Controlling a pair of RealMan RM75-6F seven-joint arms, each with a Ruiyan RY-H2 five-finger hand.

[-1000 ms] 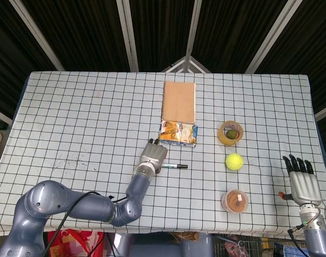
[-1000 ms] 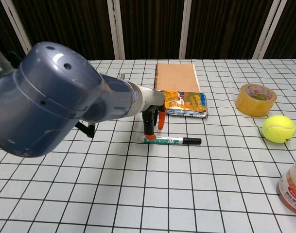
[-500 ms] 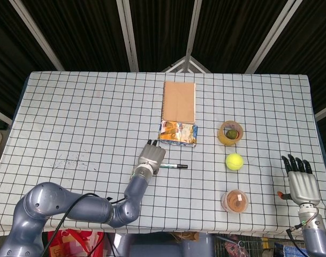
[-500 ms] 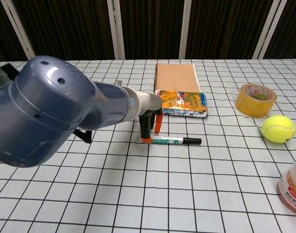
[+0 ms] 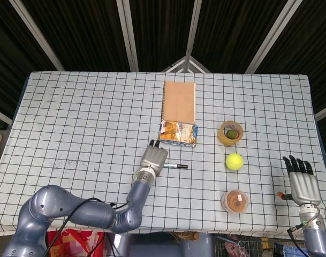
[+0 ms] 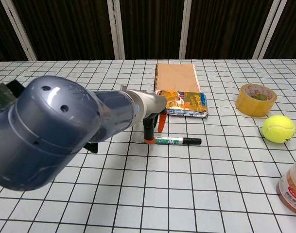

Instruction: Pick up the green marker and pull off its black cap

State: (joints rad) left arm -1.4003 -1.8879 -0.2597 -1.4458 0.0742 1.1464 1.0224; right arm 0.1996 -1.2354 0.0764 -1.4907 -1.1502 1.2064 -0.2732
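The green marker (image 5: 172, 166) lies flat on the checked table, its black cap (image 5: 182, 166) pointing right. In the chest view the marker (image 6: 173, 141) shows its green-and-white barrel with the cap (image 6: 192, 141) on. My left hand (image 5: 153, 158) hangs over the marker's left end, fingers pointing down and apart. One orange fingertip (image 6: 148, 141) touches the table at the barrel's end, and another (image 6: 161, 121) stands behind the marker. The left hand (image 6: 152, 124) holds nothing. My right hand (image 5: 301, 183) stays far off at the table's right front edge, fingers spread and empty.
Behind the marker lie a colourful snack packet (image 5: 178, 133) and a brown notebook (image 5: 179, 101). To the right are a tape roll (image 5: 230, 133), a yellow tennis ball (image 5: 234, 161) and a small round jar (image 5: 234, 201). My left arm fills the chest view's left half.
My left hand has sunk a little and its fingertip now sits at the marker's left end. The marker and my right hand have not moved.
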